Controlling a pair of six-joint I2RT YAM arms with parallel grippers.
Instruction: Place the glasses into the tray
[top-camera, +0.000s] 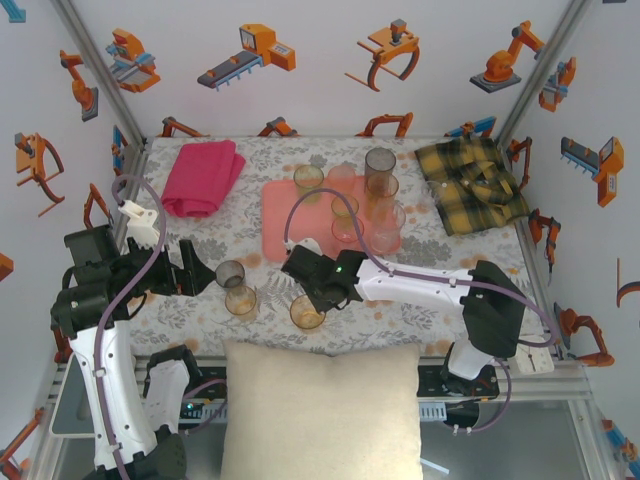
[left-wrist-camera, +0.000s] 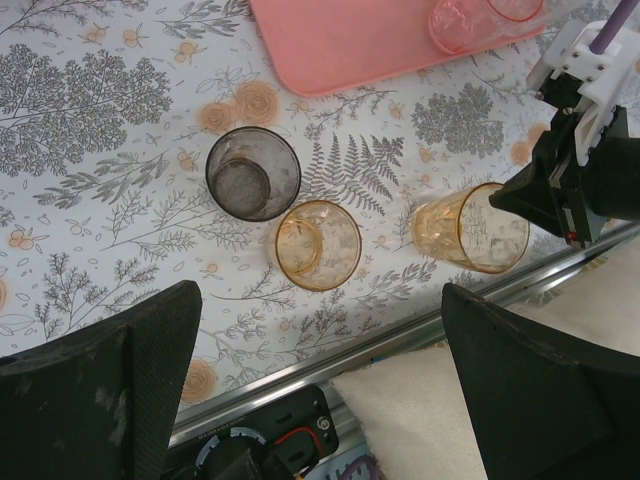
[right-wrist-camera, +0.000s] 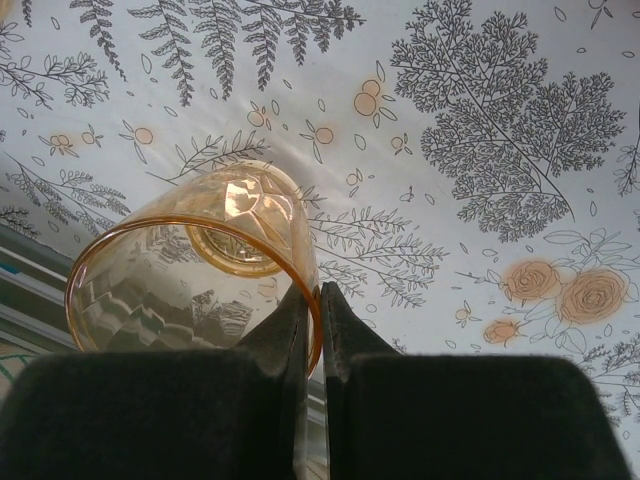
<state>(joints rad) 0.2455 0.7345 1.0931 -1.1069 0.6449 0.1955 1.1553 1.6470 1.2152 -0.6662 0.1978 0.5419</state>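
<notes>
My right gripper (right-wrist-camera: 316, 295) is shut on the rim of an amber glass (right-wrist-camera: 190, 270), one finger inside the mouth and one outside. That glass (top-camera: 306, 312) is upright near the table's front edge, just left of the gripper (top-camera: 312, 296). A smoky grey glass (left-wrist-camera: 252, 173) and another amber glass (left-wrist-camera: 318, 244) stand upright close together on the tablecloth. My left gripper (left-wrist-camera: 320, 330) hangs open above the table's left side, nothing between its fingers. The salmon-pink tray (top-camera: 275, 225) lies mid-table with several glasses (top-camera: 380, 160) standing on its right side.
A folded magenta towel (top-camera: 203, 175) lies at the back left. At the back right is a yellow plaid shirt (top-camera: 472, 182). A cream cushion (top-camera: 320, 410) sits against the metal front rail between the arm bases.
</notes>
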